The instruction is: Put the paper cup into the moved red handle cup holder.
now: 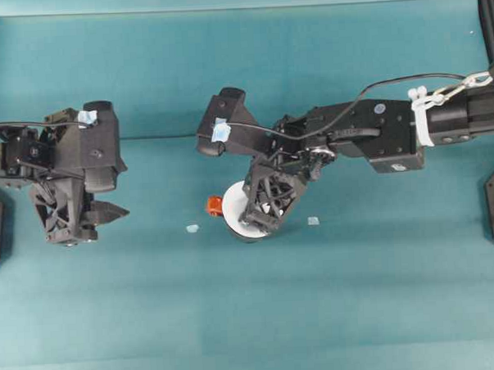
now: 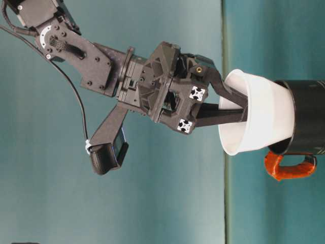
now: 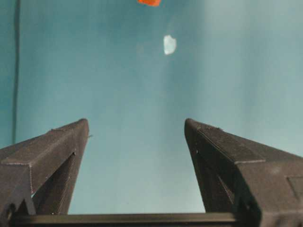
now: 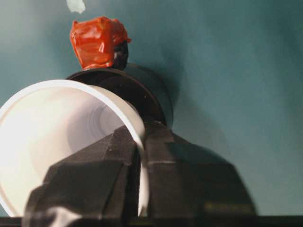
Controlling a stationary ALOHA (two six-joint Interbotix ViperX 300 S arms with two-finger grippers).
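- Right pincer (image 1: 261, 221) pinching the paper cup (image 2: 256, 121) by its rim, one finger inside the wall and one outside, pressed tight on the thin paper, as seen in the right wrist view.
- Paper cup's base already inside the mouth of the red handle cup holder (image 2: 309, 118), rim and upper wall well proud of it; cup tilted, long axis not lined up with the holder's upright axis.
- Holder standing on the desk (image 1: 358, 295) near the middle, orange-red handle tab (image 1: 213, 205) jutting to the left.
- Judged: seating step nearly done; next move turning on straightening the cup over the holder's axis, pushing down, then letting go.
- Risk, as a guess: release while tilted leaving the cup cocked or tipping out.
- Left pincer (image 1: 109, 212) at the left, well apart from the cup, fingers spread wide, holding nothing, pointing toward a pale scrap (image 3: 169, 44) on the desk.
- Right arm clearly the nearer one.
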